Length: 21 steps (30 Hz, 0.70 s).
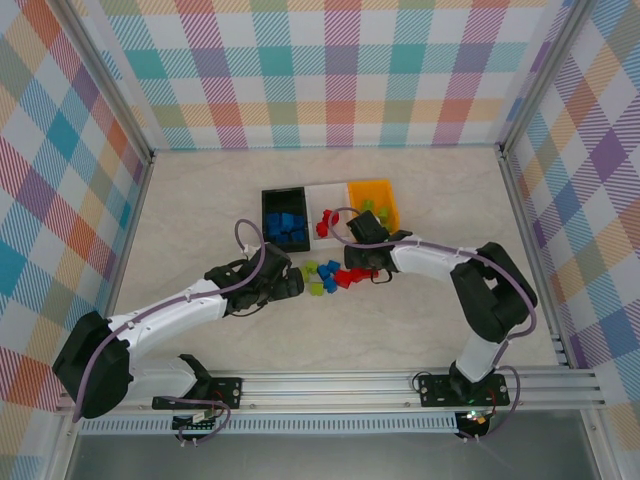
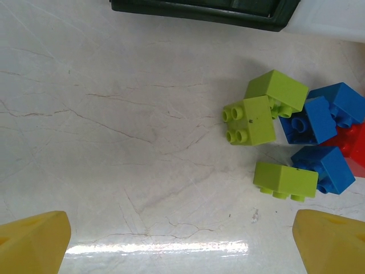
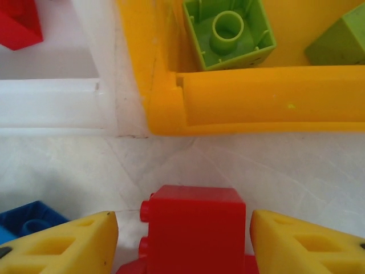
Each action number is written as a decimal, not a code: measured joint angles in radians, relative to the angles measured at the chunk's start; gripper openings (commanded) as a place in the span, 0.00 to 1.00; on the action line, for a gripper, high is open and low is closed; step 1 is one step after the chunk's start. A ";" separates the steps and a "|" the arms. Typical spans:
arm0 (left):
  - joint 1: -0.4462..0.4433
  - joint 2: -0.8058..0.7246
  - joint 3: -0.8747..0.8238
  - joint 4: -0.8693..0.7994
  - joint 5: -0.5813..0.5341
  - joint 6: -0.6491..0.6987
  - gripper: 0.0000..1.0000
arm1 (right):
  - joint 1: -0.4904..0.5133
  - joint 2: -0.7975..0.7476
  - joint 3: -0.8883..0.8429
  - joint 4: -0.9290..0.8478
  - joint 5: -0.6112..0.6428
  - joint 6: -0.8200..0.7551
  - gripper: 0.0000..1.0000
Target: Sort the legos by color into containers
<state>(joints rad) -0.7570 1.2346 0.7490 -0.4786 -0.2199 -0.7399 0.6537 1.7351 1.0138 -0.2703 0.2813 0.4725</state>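
Top view is showing the black bin (image 1: 268,212) holding blue legos (image 1: 285,226), the white bin (image 1: 327,190) holding red legos (image 1: 323,223), and a loose pile (image 1: 322,276) on the counter (image 1: 200,220). Right wrist view is showing more: an upside-down green brick (image 3: 228,31) lying in the orange bin (image 3: 256,97). The right pincer (image 3: 182,234) is sitting open round a red brick (image 3: 194,220), w/ small gaps, maybe touching on one side. The left pincer (image 2: 182,245) is hanging wide open nr green bricks (image 2: 251,120).

- Table (image 1: 330,330): pale top with a marble pattern, faint veins and a glossy sheen.
- Back wall (image 1: 330,70) and side walls (image 1: 50,200): pastel plaid panels.
- Metal rail (image 1: 340,385): runs along the table's near edge.
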 measured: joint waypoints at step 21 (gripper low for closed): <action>0.000 -0.027 -0.001 -0.023 -0.027 0.001 1.00 | -0.014 -0.273 -0.087 -0.041 0.001 -0.029 0.37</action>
<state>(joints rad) -0.7570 1.2072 0.7483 -0.5018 -0.2466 -0.7391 0.6392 1.4620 0.9272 -0.3115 0.2821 0.4431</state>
